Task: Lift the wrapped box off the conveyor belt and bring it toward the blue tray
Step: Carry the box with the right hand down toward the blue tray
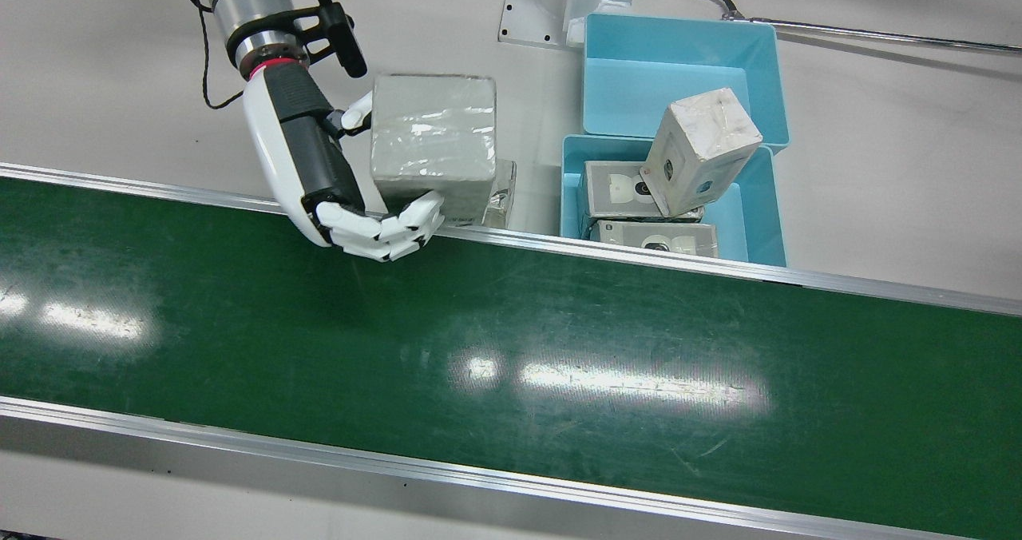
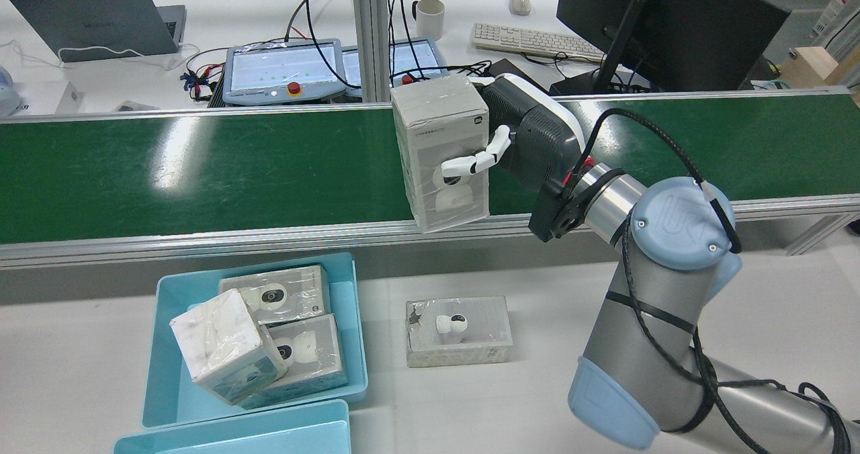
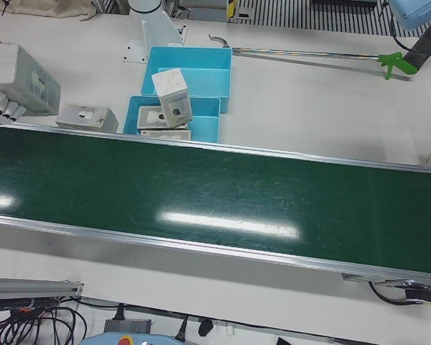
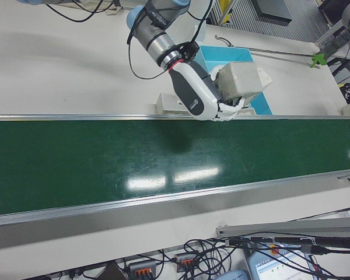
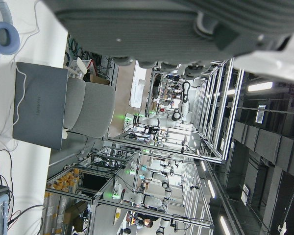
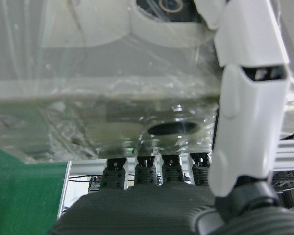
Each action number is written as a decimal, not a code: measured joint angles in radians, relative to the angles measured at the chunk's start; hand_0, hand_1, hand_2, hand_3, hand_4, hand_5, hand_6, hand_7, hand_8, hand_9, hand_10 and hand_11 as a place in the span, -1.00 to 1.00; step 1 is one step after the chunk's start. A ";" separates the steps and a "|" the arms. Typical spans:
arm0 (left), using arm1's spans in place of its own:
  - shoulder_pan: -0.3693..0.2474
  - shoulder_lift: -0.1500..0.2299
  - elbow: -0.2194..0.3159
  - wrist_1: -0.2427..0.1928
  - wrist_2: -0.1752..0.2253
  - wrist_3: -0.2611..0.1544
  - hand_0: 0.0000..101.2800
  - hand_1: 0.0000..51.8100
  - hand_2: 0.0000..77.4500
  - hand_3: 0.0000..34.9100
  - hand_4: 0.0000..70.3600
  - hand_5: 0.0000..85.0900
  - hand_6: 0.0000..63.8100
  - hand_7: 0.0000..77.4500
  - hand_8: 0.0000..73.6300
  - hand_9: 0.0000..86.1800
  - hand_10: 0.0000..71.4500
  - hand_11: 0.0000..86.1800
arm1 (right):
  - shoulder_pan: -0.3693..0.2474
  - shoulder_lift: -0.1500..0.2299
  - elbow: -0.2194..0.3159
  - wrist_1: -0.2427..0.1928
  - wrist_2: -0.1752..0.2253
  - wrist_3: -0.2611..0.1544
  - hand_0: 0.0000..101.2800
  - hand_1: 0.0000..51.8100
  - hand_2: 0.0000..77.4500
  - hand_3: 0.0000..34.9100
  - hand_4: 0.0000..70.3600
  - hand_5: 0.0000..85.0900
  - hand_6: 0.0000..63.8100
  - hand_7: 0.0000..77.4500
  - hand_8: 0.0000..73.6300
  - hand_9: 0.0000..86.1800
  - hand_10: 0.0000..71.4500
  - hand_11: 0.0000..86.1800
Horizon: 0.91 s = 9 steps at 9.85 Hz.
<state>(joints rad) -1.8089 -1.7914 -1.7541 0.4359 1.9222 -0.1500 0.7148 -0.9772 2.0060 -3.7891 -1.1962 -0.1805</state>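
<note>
your right robot hand (image 1: 375,232) has the wrapped box (image 1: 433,142) clamped, fingers (image 1: 411,220) curled under one face and thumb on the opposite one. the box is off the conveyor belt (image 1: 511,348), lifted above its inner rail and out over the white counter (image 1: 120,109), long axis standing roughly upright in the rear view. the blue tray (image 1: 758,204), already holding three wrapped boxes, sits to the box's side toward the robot's left, near but apart, so i judge the carry runs sideways along the rail. a loose wrapped box (image 2: 459,331) lies on the counter beneath. forearm reaches in from the right pedestal, palm sideways. the left robot hand is open and empty.
</note>
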 joint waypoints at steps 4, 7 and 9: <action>0.000 0.000 0.000 0.000 0.000 0.000 -1.00 -1.00 -0.99 -1.00 -1.00 -0.97 -1.00 -0.99 -0.99 -1.00 -0.98 -1.00 | -0.175 0.048 0.080 -0.059 0.144 -0.138 -0.02 -0.92 -0.07 -0.94 0.27 -0.09 0.09 0.68 0.35 0.35 0.42 0.14; 0.000 0.000 0.000 0.000 0.000 0.000 -1.00 -1.00 -0.99 -1.00 -1.00 -0.97 -1.00 -0.99 -0.99 -1.00 -0.98 -1.00 | -0.239 0.126 -0.037 -0.040 0.191 -0.212 -0.02 -1.00 -0.06 -0.94 0.27 -0.08 0.13 0.80 0.36 0.58 0.44 0.22; 0.000 0.000 0.000 0.000 0.000 0.000 -1.00 -1.00 -0.97 -1.00 -1.00 -0.97 -1.00 -0.99 -0.99 -1.00 -0.98 -1.00 | -0.275 0.170 -0.135 0.013 0.197 -0.221 -0.03 -1.00 -0.04 -0.95 0.27 -0.08 0.18 0.80 0.38 0.62 0.45 0.27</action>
<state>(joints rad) -1.8090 -1.7914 -1.7542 0.4359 1.9222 -0.1500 0.4400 -0.8074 1.8715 -3.7760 -0.9987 -0.4017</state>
